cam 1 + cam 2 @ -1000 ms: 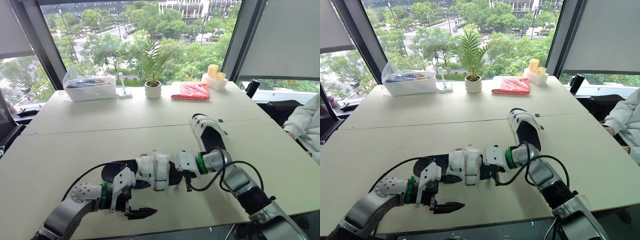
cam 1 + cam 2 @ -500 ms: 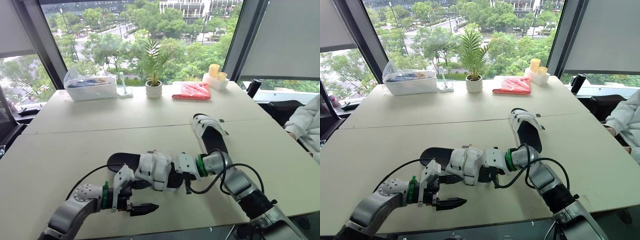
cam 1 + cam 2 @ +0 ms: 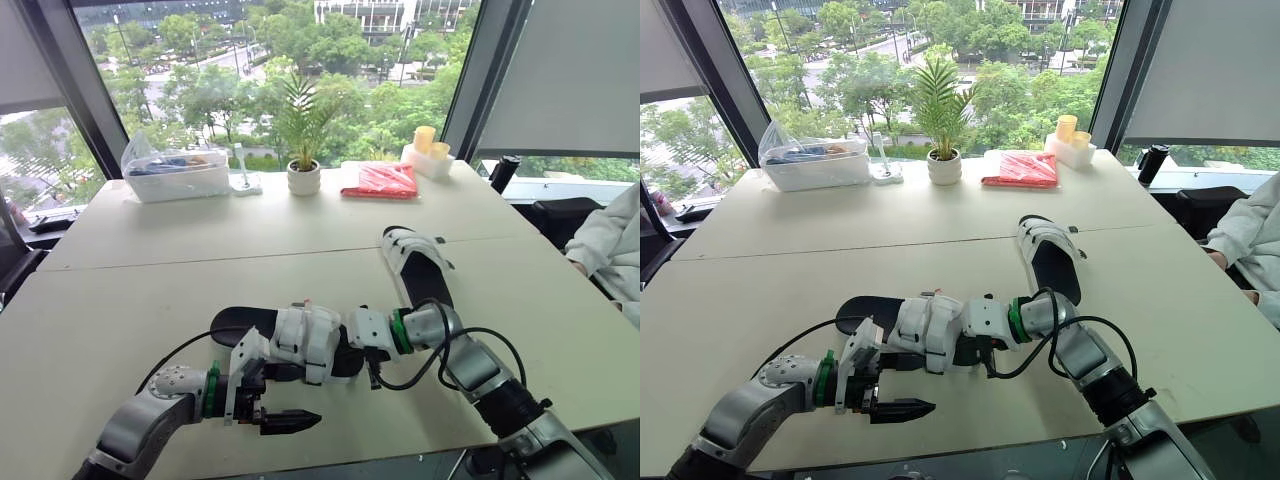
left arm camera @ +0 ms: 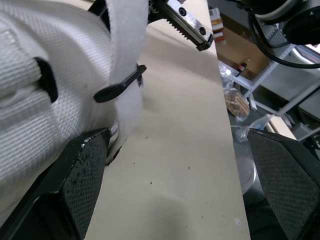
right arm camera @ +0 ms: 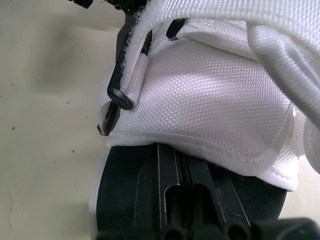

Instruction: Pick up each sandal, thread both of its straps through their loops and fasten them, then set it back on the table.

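Two sandals are on the table (image 3: 120, 290). The near sandal (image 3: 300, 340), with a black sole and white mesh straps, lies in front of the robot, and the far sandal (image 3: 420, 265) rests well apart on the right side.

The right pincer (image 3: 365, 352) is shut and rests on the near sandal's sole. Both fingers lie together along the black sole in the right wrist view, probably to steady the shoe for threading. The left pincer (image 3: 290, 421) hangs just beside the strapped side, spread wide and holding nothing. In its wrist view one finger (image 4: 75, 185) is almost touching the mesh.

A white strap (image 4: 125, 60) runs down past a black loop (image 4: 117, 86), so the spread pincer looks set to take the strap end — fastening is not yet done.

A potted plant (image 3: 303, 178), a clear bag of items (image 3: 178, 175), a red packet (image 3: 385, 180) and yellow cups (image 3: 428, 145) line the window edge, well away from the work. A person's sleeve (image 3: 610, 250) shows at the right — nothing blocks the reach.
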`<act>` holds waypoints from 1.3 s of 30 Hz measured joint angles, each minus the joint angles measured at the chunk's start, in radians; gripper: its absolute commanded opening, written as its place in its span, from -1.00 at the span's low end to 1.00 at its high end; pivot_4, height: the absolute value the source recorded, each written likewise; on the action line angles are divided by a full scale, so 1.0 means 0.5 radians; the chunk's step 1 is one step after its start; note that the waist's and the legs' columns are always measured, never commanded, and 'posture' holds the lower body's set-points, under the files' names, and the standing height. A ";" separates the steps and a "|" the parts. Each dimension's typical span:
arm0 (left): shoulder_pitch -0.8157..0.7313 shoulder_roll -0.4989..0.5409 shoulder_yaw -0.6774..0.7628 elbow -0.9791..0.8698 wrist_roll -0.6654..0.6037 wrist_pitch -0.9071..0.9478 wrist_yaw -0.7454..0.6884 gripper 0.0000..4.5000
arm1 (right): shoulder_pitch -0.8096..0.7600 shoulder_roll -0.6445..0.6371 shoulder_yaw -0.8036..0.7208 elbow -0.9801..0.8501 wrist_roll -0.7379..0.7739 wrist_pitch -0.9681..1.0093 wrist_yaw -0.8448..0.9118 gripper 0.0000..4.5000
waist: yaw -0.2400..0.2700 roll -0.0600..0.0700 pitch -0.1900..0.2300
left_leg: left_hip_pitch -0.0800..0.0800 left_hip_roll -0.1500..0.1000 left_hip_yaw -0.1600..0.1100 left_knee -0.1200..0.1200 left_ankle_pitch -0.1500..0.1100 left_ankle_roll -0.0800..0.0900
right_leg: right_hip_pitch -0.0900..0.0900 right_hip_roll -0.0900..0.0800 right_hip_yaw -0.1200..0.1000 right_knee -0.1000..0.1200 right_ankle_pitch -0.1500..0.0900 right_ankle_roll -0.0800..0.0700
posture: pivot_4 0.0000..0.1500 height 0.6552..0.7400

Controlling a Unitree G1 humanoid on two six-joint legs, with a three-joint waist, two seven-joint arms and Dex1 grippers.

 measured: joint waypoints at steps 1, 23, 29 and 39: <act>-0.008 -0.004 -0.015 0.002 0.008 -0.004 -0.007 0.99 | -0.003 0.000 0.002 0.004 0.000 -0.003 0.000 -1.00 | -0.001 0.000 0.000 | 0.000 0.000 0.000 0.000 0.000 0.000 | 0.000 0.000 0.000 0.000 0.000 0.000 | 1.00 1.00; -0.051 0.246 -0.124 -0.200 -0.093 0.177 -0.316 -0.99 | -0.017 -0.002 0.018 0.013 0.002 -0.011 0.004 -1.00 | -0.004 0.000 0.001 | 0.000 0.000 0.000 0.000 0.000 0.000 | 0.000 0.000 0.000 0.001 0.000 0.000 | 1.00 1.00; -0.131 0.294 -0.051 -0.245 -0.211 0.224 -0.355 -0.99 | -0.017 -0.003 0.021 0.013 0.006 -0.026 0.009 -1.00 | -0.005 0.000 0.001 | 0.000 0.000 0.000 -0.002 0.000 -0.001 | -0.002 0.000 -0.001 0.001 0.000 0.000 | 1.00 1.00; -0.585 0.070 0.110 -0.015 -0.369 0.378 -0.198 -0.99 | -0.019 -0.013 0.029 0.014 0.006 -0.063 0.009 -1.00 | -0.001 -0.001 0.003 | 0.000 0.000 0.000 0.000 0.000 -0.001 | -0.001 0.001 -0.002 0.003 0.004 0.008 | 1.00 1.00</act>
